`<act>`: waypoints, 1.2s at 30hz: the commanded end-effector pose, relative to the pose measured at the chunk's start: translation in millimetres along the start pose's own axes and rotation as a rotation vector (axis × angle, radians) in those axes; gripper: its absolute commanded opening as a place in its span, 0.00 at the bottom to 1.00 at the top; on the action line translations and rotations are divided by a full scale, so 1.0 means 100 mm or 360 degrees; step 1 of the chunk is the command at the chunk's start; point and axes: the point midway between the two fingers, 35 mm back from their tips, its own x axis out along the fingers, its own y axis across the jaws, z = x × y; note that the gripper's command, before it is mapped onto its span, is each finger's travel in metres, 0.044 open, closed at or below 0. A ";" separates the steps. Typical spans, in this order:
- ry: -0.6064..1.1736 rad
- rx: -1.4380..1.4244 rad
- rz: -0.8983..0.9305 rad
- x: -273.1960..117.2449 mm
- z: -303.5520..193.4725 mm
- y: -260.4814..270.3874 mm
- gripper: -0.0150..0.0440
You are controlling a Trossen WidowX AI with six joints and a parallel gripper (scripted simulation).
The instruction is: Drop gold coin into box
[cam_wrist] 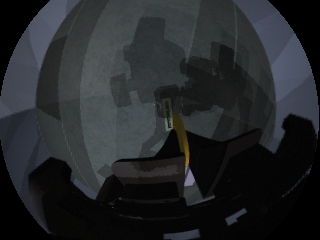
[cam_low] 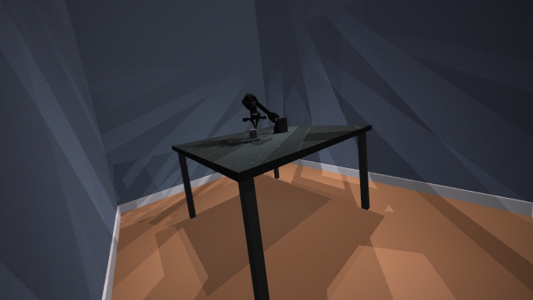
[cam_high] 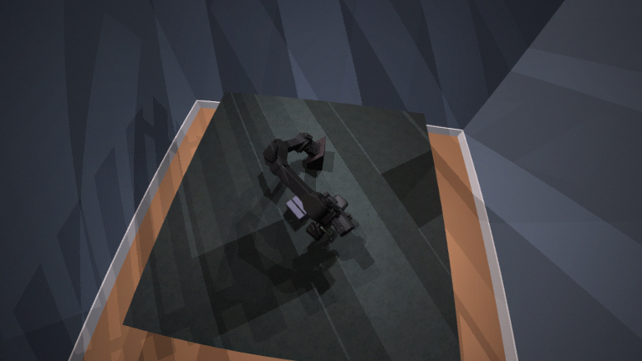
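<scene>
The gold coin [cam_wrist: 182,139] shows edge-on as a thin yellow line in the wrist view. My gripper [cam_wrist: 175,131] [cam_high: 323,237] [cam_low: 253,123] is shut on the coin, and its dark fingers press on both faces. A small dark-green holder [cam_wrist: 163,110] lies on the table [cam_high: 388,262] below, just beyond the coin's far end. The grey box [cam_high: 295,206] [cam_low: 253,134] stands right beside my forearm, a little to the left of the gripper in the top view. The coin is hidden by the gripper in the top and exterior views.
The arm's base [cam_high: 316,155] [cam_low: 280,125] stands at the back of the dark table. Hard shadows of the arm fall on the table around the gripper. The table's edges are far from the gripper on all sides.
</scene>
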 end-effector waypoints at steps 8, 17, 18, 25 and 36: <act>-0.0012 0.0084 0.0002 -0.18 -0.04 -0.02 0.25; -0.0011 0.0250 0.0003 -0.19 -0.13 -0.06 0.25; -0.0011 0.0250 0.0003 -0.19 -0.15 -0.06 0.25; -0.0011 0.0250 0.0003 -0.20 -0.32 -0.11 0.25; -0.0010 0.0248 0.0003 -0.22 -0.61 -0.17 0.25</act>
